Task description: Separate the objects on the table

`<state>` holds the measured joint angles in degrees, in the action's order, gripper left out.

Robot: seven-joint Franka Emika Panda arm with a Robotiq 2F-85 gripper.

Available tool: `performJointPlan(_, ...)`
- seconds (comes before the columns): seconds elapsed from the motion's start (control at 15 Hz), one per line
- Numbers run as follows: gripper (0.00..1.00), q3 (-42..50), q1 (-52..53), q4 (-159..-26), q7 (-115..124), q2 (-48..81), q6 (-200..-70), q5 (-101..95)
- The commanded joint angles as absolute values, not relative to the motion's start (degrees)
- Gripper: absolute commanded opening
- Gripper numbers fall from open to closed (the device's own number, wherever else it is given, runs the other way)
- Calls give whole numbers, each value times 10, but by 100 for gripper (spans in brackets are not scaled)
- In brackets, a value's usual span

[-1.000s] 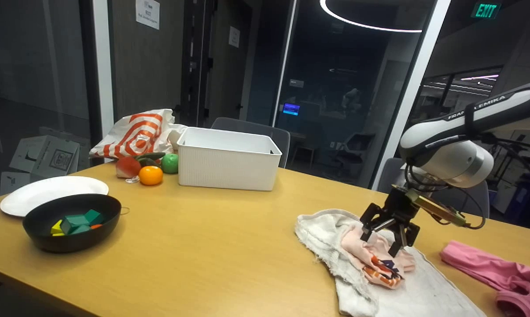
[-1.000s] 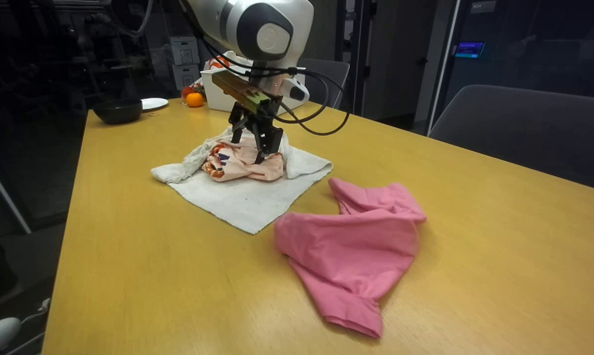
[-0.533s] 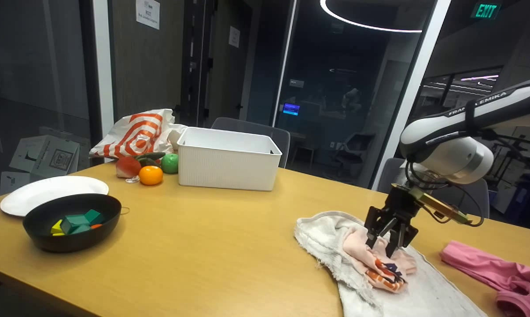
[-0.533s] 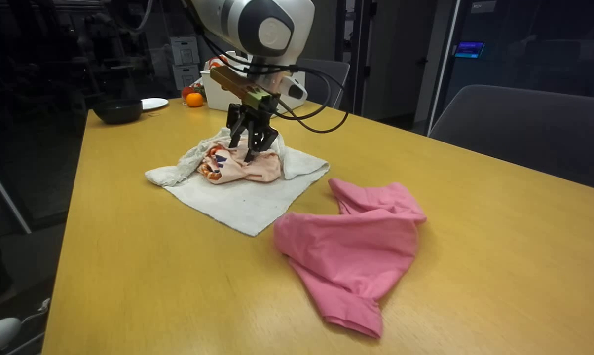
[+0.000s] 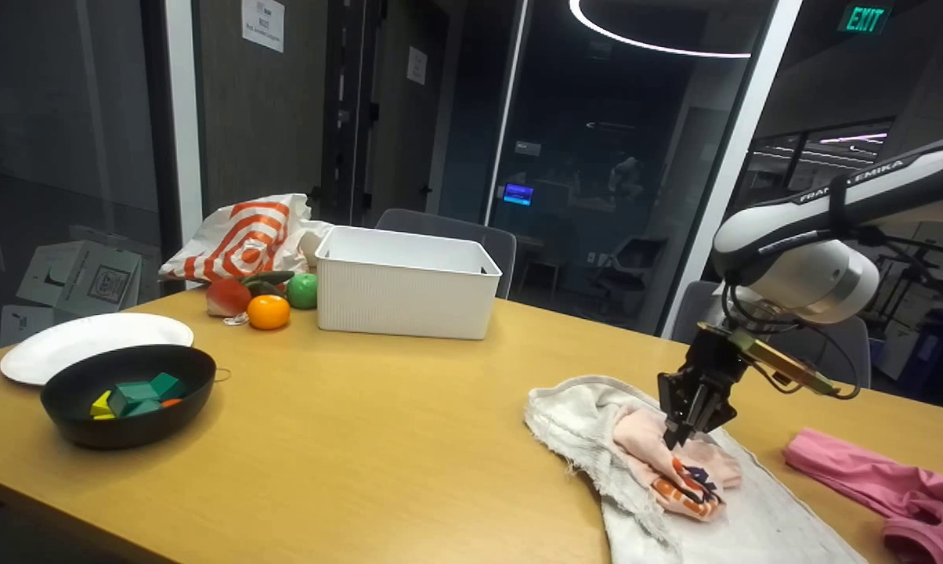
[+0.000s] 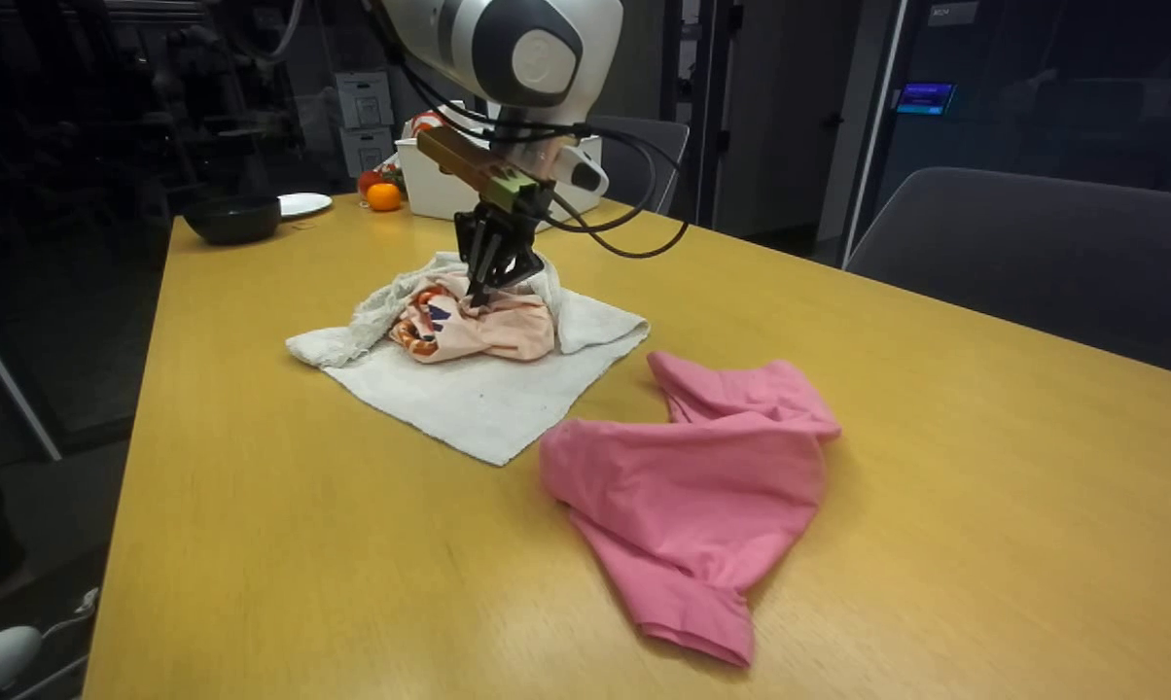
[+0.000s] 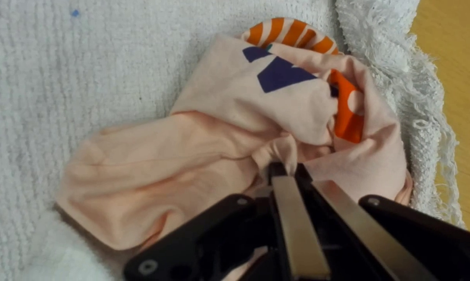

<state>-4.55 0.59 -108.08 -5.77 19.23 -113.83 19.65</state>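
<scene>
Hand (image 7: 290,169) has pinched peach cloth (image 7: 227,132) atop wht towel (image 6: 479,408), pink cloth (image 6: 702,476) nr.

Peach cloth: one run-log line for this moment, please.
end effector: shut on peach cloth | peach cloth: bunched on towel | pink cloth: on table, apart from towel

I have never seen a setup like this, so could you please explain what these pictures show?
The machine is a single robot arm. Two pictures come from cameras standing outside it, in different places; the close-up comes from the wrist camera. On the table lies a rumpled white towel with a crumpled peach cloth on top; a pink cloth lies apart from them. Elsewhere on the table are a white bin, a black bowl holding colored blocks, a white plate and an orange fruit-like item. The jaws are closed, pinching a fold of the peach cloth; the rest lies on the towel.
</scene>
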Motion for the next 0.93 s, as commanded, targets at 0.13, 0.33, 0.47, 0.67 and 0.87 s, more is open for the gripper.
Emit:
performJointPlan(0.13, 5, -44, -4, -1061, -69, 169, -1122, 203)
performJointPlan(0.33, 5, -35, -6, -1054, -62, 146, -1124, 187)
performJointPlan(0.47, 4, -29, -11, -1054, -64, 126, -1123, 183)
performJointPlan(0.67, 5, -15, -20, -1060, -63, 85, -1126, 181)
performJointPlan(0.87, 5, -1, -27, -1064, -58, 48, -1132, 176)
